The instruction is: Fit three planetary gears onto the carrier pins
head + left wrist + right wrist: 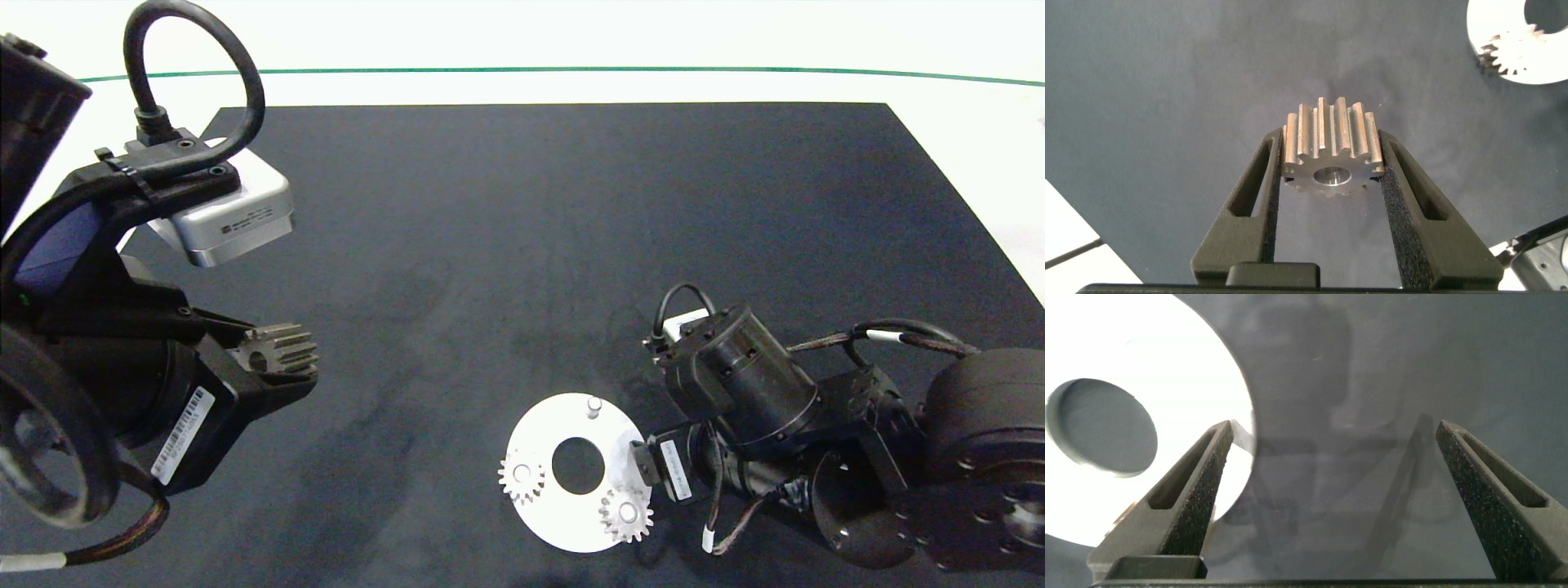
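A white round disc (pixel 545 425) with a large centre hole lies on the black mat. Two planetary gears sit on its carrier pins: one gear (pixel 521 476) at its left edge, another (pixel 626 514) at its lower right. The far pin (pixel 593 406) stands bare. My left gripper (pixel 287 361) hovers well to the left, shut on a third silvery gear (pixel 1331 147), teeth facing outward. My right gripper (pixel 1337 429) is open at the disc's (pixel 1167 367) right edge, low over the mat, with one finger (pixel 1196 494) over the rim. The left wrist view shows the disc (pixel 1535 69) far off.
The black mat (pixel 522 245) covers most of the white table, with a green line (pixel 571 70) beyond its far edge. The right arm's body (pixel 816 425) lies low to the right of the disc.
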Controlling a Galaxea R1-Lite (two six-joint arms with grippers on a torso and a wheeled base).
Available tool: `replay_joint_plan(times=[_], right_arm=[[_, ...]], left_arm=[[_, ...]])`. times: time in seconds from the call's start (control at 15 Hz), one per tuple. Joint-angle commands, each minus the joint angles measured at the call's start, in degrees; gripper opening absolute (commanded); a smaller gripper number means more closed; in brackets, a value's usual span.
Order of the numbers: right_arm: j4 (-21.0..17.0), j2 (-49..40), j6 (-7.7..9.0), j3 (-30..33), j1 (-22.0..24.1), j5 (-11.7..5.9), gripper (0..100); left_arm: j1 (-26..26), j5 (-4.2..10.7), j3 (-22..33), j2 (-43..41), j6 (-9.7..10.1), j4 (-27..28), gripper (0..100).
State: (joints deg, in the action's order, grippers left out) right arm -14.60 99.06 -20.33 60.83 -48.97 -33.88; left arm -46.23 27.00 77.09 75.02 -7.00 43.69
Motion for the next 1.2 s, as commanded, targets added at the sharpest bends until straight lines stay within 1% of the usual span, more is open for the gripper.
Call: replay_joint_plan(times=[0.07,0.2,0.27,0.47,0.53,0.6,0.67,0.8,0.93,1.2], right_arm=[[-0.2,1.6,-1.02,0.2,-1.5,-0.22,100],[-0.1,2.5,-2.17,0.4,-2.0,-0.22,100],[-0.1,3.4,-3.22,1.0,-2.4,-0.22,100],[-0.1,3.9,-3.66,2.0,-3.4,-0.22,100],[0.0,4.0,-4.19,3.6,-3.4,-0.14,100],[-0.1,4.8,-5.33,5.2,-3.4,-0.22,100],[-0.1,5.4,-5.86,6.4,-3.5,-0.22,100],[-0.1,5.6,-6.30,7.4,-4.2,-0.22,100],[-0.3,6.6,-7.18,8.0,-4.5,-0.22,100],[-0.7,7.1,-7.18,8.0,-4.8,-0.31,100]], left_arm=[[0.0,0.16,-0.6,-0.6,-0.12,0.3,22],[0.1,0.16,-1.2,-1.2,-0.12,0.2,22],[0.1,0.16,-1.8,-1.5,-0.12,0.2,22],[0.1,0.16,-2.5,-2.3,-0.30,0.2,22],[0.0,0.16,-2.5,-2.5,-0.30,0.3,22],[0.0,0.16,-2.6,-2.7,-0.30,0.3,22],[0.0,0.16,-2.7,-2.7,-0.30,0.3,22],[0.0,0.16,-3.9,-3.3,-0.30,0.2,22],[0.0,0.16,-5.0,-3.6,-0.39,0.1,22],[0.0,0.16,-5.1,-3.5,-0.39,0.1,22]])
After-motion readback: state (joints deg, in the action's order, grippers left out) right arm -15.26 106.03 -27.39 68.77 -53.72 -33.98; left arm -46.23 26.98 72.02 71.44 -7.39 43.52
